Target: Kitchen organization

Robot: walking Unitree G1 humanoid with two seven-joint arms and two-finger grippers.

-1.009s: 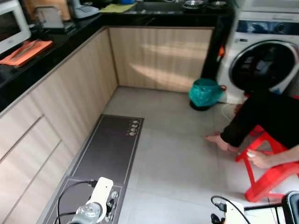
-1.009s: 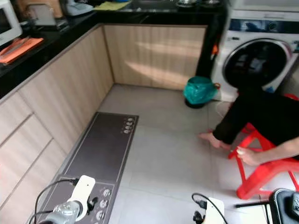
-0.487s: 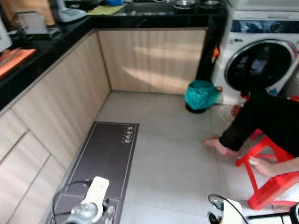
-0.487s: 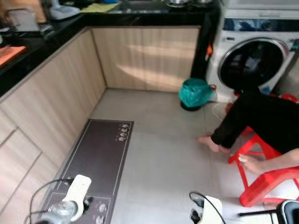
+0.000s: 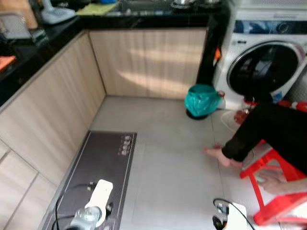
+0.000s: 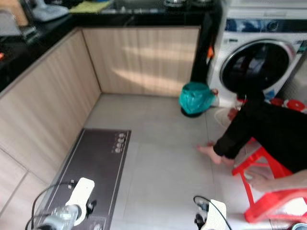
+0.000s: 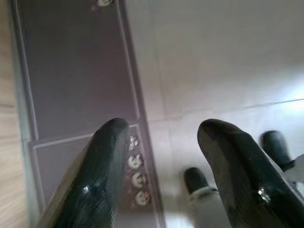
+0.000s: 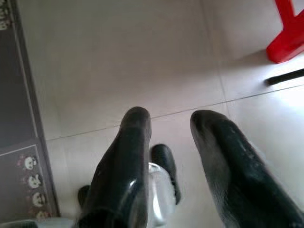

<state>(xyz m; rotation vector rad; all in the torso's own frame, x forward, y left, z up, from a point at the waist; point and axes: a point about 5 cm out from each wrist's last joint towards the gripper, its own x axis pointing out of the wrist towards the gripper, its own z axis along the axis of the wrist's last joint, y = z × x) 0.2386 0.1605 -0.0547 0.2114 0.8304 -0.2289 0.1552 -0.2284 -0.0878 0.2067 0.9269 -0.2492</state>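
I stand on a pale tiled kitchen floor, facing the corner of an L-shaped black countertop (image 5: 33,48) over light wood cabinets (image 5: 144,62). On the counter lie a yellow cloth (image 5: 98,8) and a small white appliance (image 5: 52,14). Both arms hang low at the bottom of the eye views, the left arm (image 5: 93,213) over the dark mat and the right arm (image 5: 229,221) over bare tiles. My left gripper (image 7: 164,126) is open above the mat's edge, holding nothing. My right gripper (image 8: 171,115) is open above the tiles, also holding nothing.
A dark floor mat (image 5: 100,165) runs along the left cabinets. A green-bagged bin (image 5: 202,99) stands beside a white washing machine (image 5: 264,62). At the right a person in black (image 5: 276,139) sits on a red stool (image 5: 278,201), one bare foot (image 5: 217,154) on the tiles.
The camera has swung to the right: the counter corner slid left in the picture and the microwave and most of the orange board left view. Both arms still hang low.
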